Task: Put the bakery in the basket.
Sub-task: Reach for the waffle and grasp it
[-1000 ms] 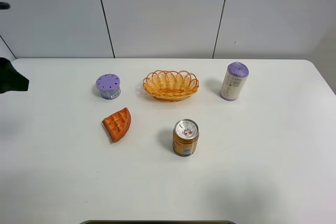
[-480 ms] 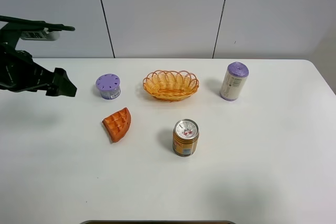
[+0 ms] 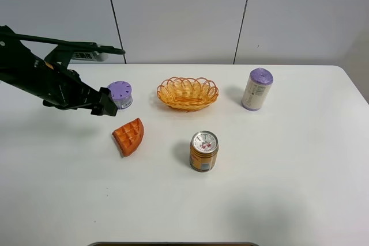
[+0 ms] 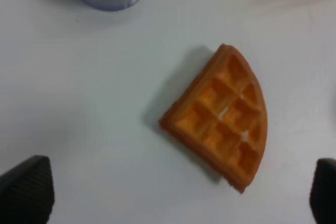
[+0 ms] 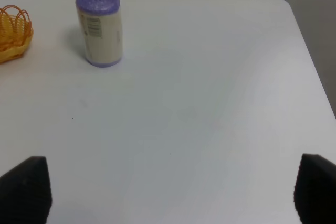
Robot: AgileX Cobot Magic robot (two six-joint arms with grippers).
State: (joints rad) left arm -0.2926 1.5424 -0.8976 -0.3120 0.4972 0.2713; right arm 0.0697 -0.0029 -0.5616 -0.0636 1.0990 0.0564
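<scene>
Left wrist: bakery (image 4: 220, 119) ahead of parted jaws

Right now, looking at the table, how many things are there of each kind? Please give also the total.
purple-lidded containers: 2, the short container and the tall container
drink can: 1
basket: 1
toy waffle: 1
Total: 5
</scene>
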